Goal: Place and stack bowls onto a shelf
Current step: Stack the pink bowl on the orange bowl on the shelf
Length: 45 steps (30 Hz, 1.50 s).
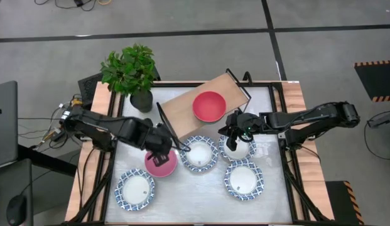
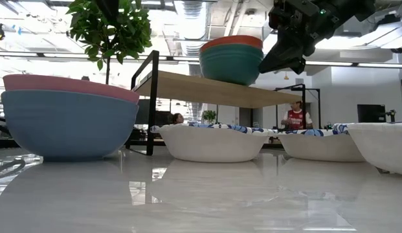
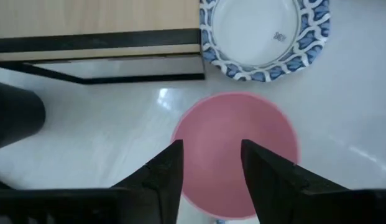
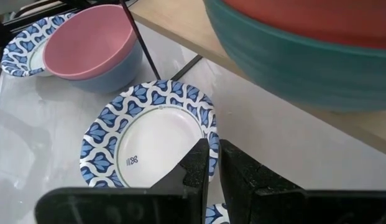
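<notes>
A pink bowl sits nested in a blue bowl on the table, in front of the shelf's left end. My left gripper hangs open above the pink bowl, touching nothing. The wooden shelf carries a red bowl nested in a green bowl. My right gripper is shut and empty, raised by the shelf's right end, above a white blue-rimmed bowl. Three more white blue-rimmed bowls rest on the table: one at the centre, one at the near right, one at the near left.
A potted plant stands at the table's far left, beside the shelf. The shelf's black end frames rise close to both grippers. Bare tabletop lies along the near edge between the white bowls.
</notes>
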Motion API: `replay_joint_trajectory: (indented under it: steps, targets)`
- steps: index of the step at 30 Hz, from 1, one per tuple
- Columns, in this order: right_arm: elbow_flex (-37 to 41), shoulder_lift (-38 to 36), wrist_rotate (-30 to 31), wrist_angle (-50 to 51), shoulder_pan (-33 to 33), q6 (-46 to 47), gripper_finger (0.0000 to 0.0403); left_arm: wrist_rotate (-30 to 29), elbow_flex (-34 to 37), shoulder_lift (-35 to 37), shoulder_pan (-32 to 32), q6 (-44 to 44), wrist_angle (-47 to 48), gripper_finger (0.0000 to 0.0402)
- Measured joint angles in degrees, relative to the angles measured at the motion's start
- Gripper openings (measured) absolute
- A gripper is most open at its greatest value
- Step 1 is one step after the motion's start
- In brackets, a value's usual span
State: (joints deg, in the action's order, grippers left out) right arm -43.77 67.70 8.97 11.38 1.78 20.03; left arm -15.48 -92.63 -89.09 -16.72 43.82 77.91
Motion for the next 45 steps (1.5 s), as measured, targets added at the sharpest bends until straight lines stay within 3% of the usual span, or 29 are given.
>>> replay_joint_trajectory:
  steps: [8,12,22,28,35,45]
  targets:
    - [0.0,0.0,0.0,0.0,0.0,0.0,0.0064,1.9,11.6,0.8,-0.3,1.5,-2.4,0.019]
    - [0.0,0.0,0.0,0.0,0.0,-0.2,0.0064,5.3,19.2,1.4,0.5,1.4,-9.6,0.0203]
    - [0.0,0.0,0.0,0.2,0.0,0.5,0.0064,5.8,32.2,7.7,4.1,1.2,-15.7,0.0206]
    - [0.0,0.0,0.0,0.2,0.0,0.9,0.0064,9.8,36.5,11.4,6.1,1.7,-23.5,0.0202]
    - [0.0,0.0,0.0,0.2,0.0,1.1,0.0064,11.8,37.6,9.7,6.5,0.6,-24.7,0.0139]
    - [0.0,0.0,0.0,0.1,0.0,1.1,0.0064,12.2,37.6,10.1,6.6,3.9,-24.6,0.0007]
